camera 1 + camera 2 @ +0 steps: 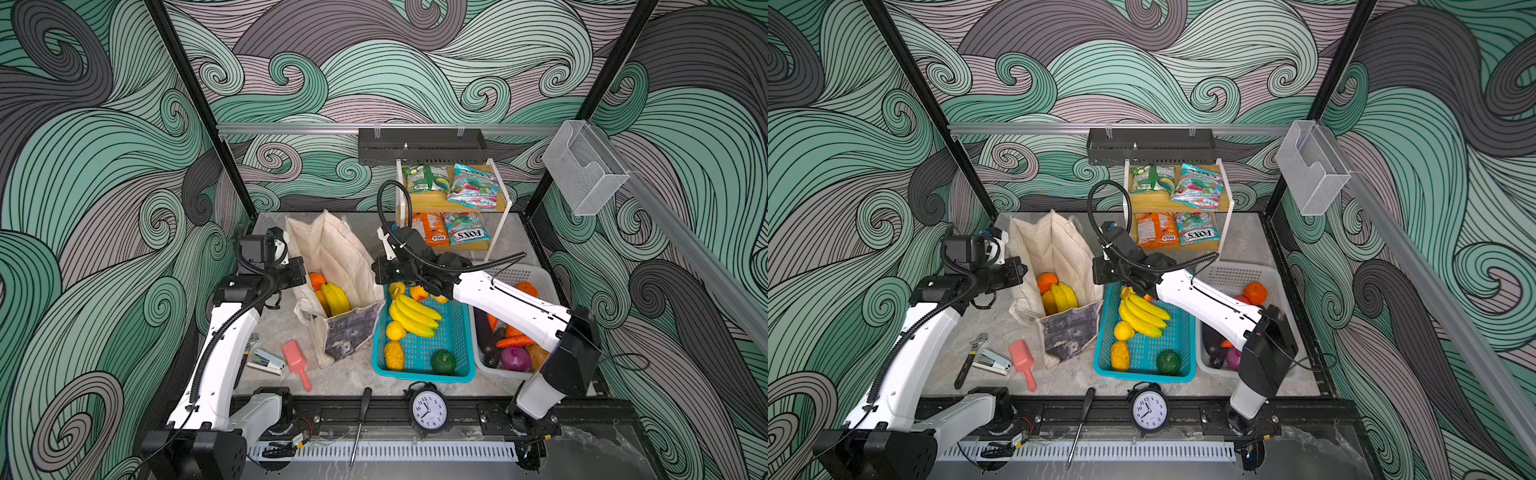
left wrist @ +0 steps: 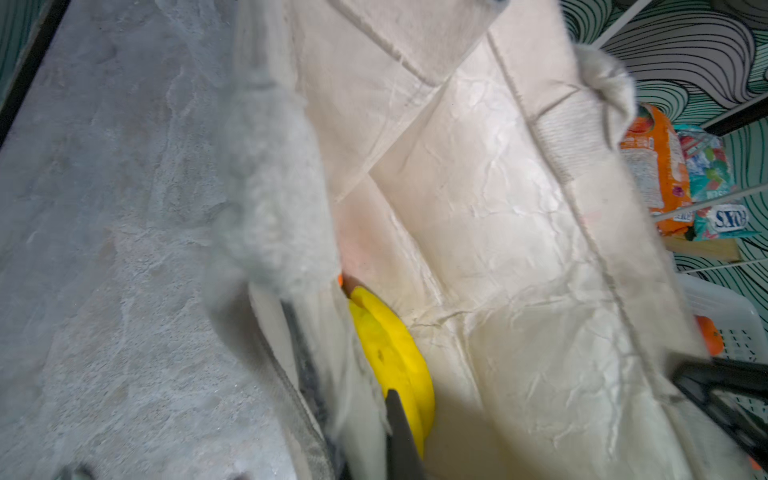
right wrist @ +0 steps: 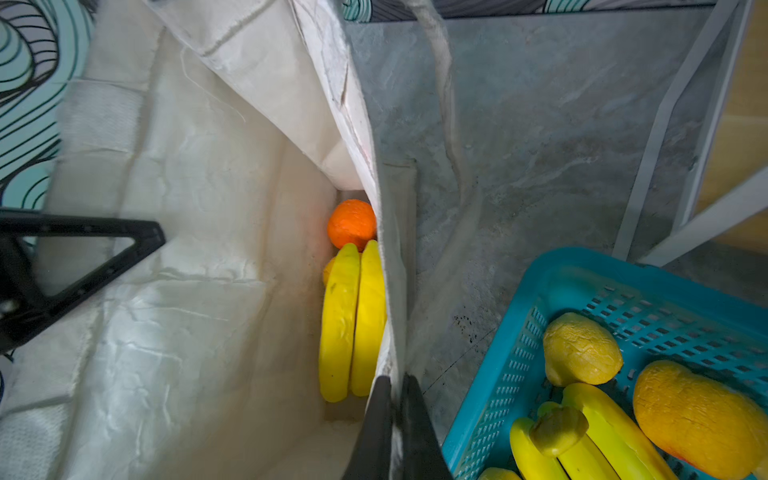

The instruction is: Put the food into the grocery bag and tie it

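The left gripper (image 1: 299, 271) is shut tight on the left edge of the bag (image 1: 332, 249). The right gripper (image 3: 394, 384) is pinched on the right edge, so the two of them hold the bag's mouth wide open. The bag stands on the counter (image 1: 351, 380), between the two arms and just beside the blue basket (image 1: 419, 376). Inside it lie an orange (image 3: 351, 224) and a bunch of bananas (image 3: 351, 316), and a bit of another yellow fruit peeks out next to them. So some food is packed, but I think a lot is left to do. More bananas (image 1: 413, 316) and a lemon (image 1: 395, 330) sit in the blue basket. The eggplant (image 1: 485, 336) and the carrot (image 1: 513, 341) sit in the white basket (image 1: 536, 276). The snack packets (image 1: 451, 185) lie on the shelf (image 1: 430, 201) at the back. The bag is not tied yet.
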Controlling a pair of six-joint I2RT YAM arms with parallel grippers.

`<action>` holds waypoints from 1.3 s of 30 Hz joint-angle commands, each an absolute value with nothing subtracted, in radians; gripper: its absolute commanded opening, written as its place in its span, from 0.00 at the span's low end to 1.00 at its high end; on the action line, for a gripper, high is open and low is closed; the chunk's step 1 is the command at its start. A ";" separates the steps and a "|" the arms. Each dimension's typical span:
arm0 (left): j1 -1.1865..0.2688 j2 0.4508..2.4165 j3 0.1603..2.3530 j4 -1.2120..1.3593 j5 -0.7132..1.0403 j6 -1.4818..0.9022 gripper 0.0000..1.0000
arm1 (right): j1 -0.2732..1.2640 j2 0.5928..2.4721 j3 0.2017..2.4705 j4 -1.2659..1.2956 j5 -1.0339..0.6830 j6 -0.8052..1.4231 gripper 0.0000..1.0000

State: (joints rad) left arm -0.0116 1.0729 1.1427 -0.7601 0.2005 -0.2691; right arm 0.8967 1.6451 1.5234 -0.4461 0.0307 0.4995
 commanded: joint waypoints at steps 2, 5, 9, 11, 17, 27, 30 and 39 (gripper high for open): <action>-0.011 1.087 1.294 -0.807 0.116 -0.329 0.00 | 0.940 1.559 1.566 -0.474 0.199 0.437 0.00; -0.011 1.136 1.363 -0.831 0.112 -0.350 0.00 | 0.948 1.525 1.528 -0.446 0.247 0.446 0.00; -0.009 1.237 1.429 -0.846 0.108 -0.353 0.00 | 0.984 1.503 1.514 -0.445 0.358 0.413 0.00; -0.008 1.278 1.465 -0.879 0.092 -0.346 0.00 | 0.988 1.494 1.522 -0.461 0.398 0.404 0.00; -0.009 1.289 1.412 -0.811 0.223 -0.297 0.00 | 0.982 1.542 1.505 -0.416 0.335 0.436 0.00; -0.009 1.207 1.356 -0.816 0.208 -0.253 0.58 | 0.974 1.632 1.518 -0.395 0.314 0.532 0.00; -0.009 1.177 1.348 -0.878 0.118 -0.247 0.56 | 0.964 1.638 1.521 -0.403 0.319 0.534 0.00; -0.009 1.203 1.261 -0.836 0.156 -0.230 0.43 | 0.953 1.622 1.495 -0.365 0.273 0.512 0.00</action>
